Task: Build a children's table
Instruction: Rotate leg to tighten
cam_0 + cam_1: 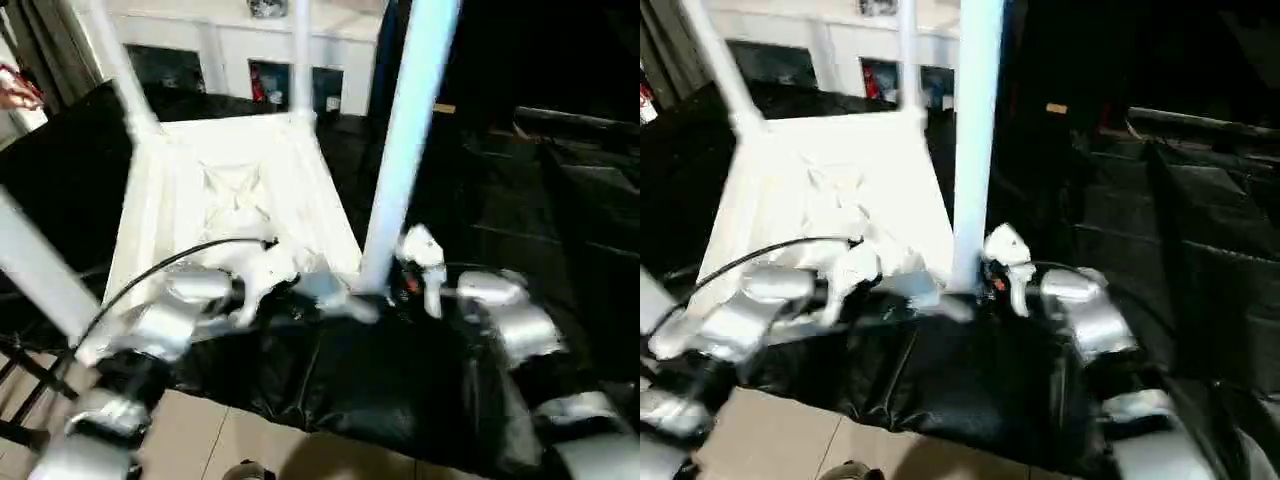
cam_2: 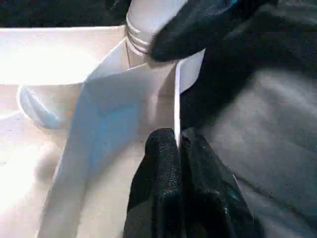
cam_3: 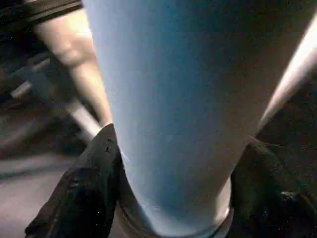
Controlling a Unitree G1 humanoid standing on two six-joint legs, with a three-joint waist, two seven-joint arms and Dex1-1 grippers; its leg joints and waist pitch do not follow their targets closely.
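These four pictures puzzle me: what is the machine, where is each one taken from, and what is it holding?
It is a humanoid robot with two silver arms, each ending in a hand of two black fingers. The two wide pictures come from cameras in its head, looking down over its forearms. The two close-ups come from cameras on its wrists.

On the black-covered surface lies a white plastic tabletop, upside down, with legs standing up from its corners. The left hand is shut on the thin rim of the tabletop. The right hand has its fingers on either side of the nearest leg, close to where it enters its corner socket. A white cabinet stands behind.
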